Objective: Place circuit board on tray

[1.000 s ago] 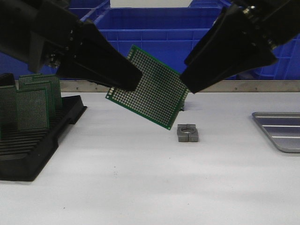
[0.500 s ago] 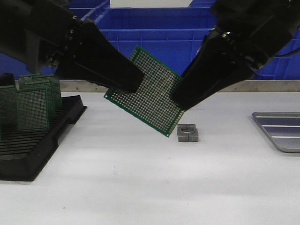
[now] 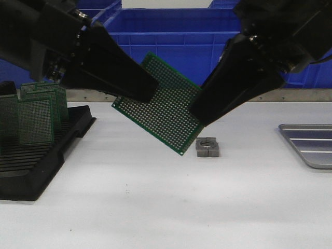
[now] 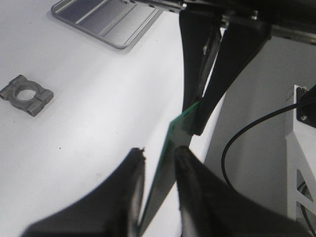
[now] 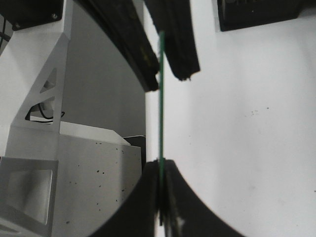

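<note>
My 2 claws are at the tilted circuit board (image 3: 161, 106) in midair: right gripper (image 3: 199, 111) clamped on its edge, left gripper opening to release it.

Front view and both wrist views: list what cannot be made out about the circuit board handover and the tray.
- Tray: front view's right edge cuts it off; the left wrist view's top edge also crops it, so its full extent is unknown.
- Circuit board: the right corner is hidden behind the right gripper; wrist views show it edge-on only.
- Left jaws: a gap shows beside the board, so a firm grip cannot be confirmed.
</note>
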